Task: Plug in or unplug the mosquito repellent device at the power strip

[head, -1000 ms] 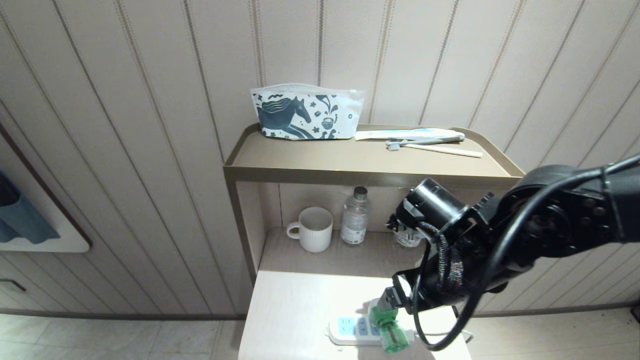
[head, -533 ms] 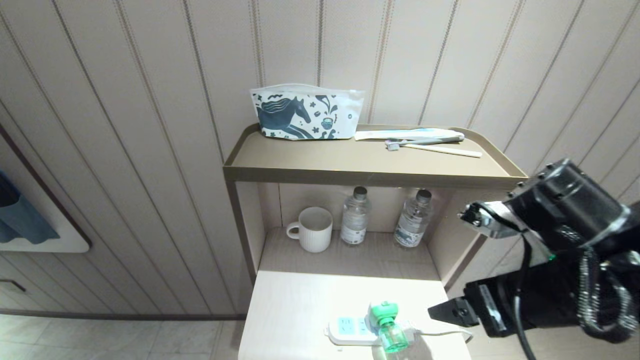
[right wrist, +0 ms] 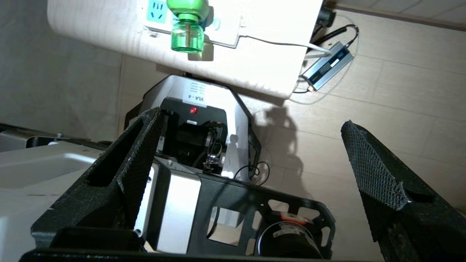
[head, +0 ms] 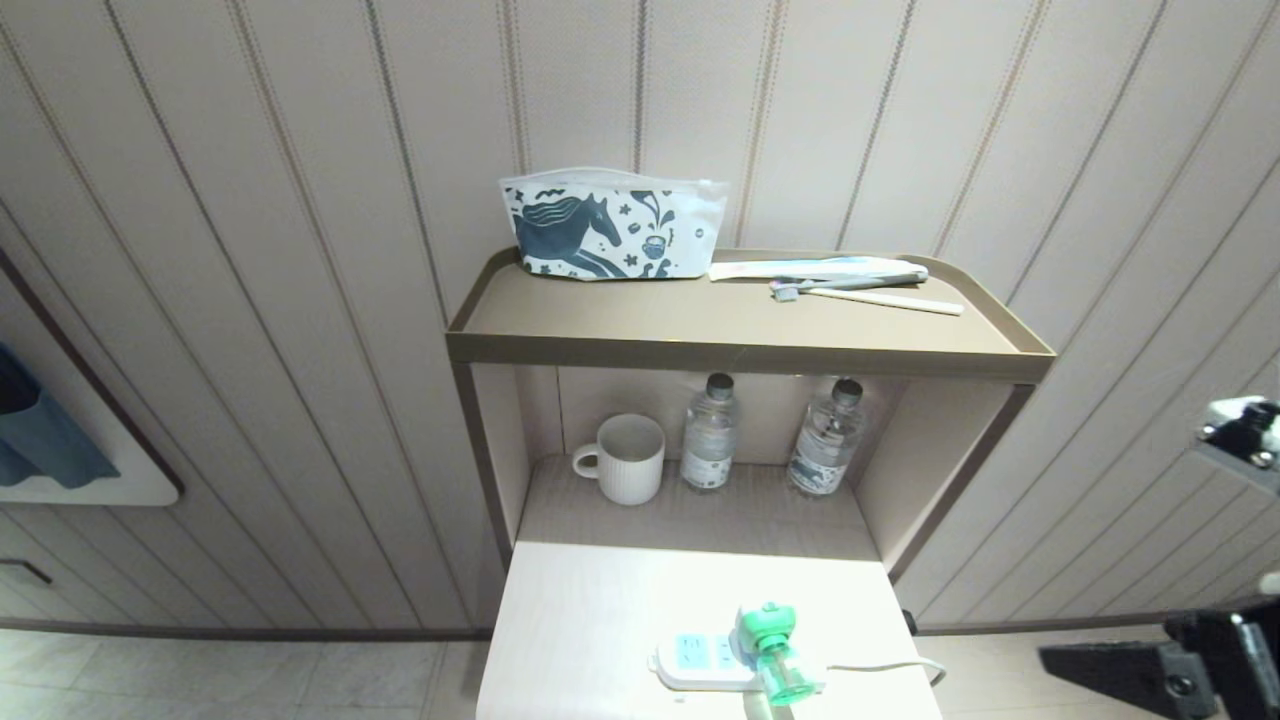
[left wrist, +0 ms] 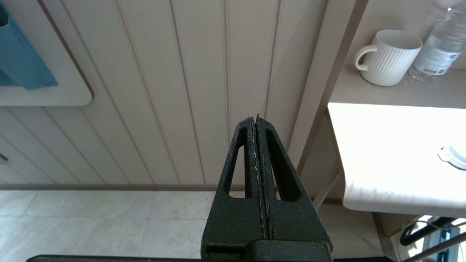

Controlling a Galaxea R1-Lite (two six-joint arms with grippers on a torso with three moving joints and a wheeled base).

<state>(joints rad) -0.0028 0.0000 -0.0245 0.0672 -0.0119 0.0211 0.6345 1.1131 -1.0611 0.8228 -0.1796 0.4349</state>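
The mosquito repellent device [head: 770, 650] stands plugged into the right end of the power strip [head: 700, 662] at the near edge of the table [head: 600, 620]. I judge it light and rigid, with a smooth bottle of liquid that could slip or snap off, so the stiff green-and-white head is the safer place to pinch. A second ago the right gripper [right wrist: 251, 160] was down on the device; now it has drawn off to the far right, well apart, jaws spread wide and empty, while the left gripper [left wrist: 256, 120] hangs closed on nothing left of the table.
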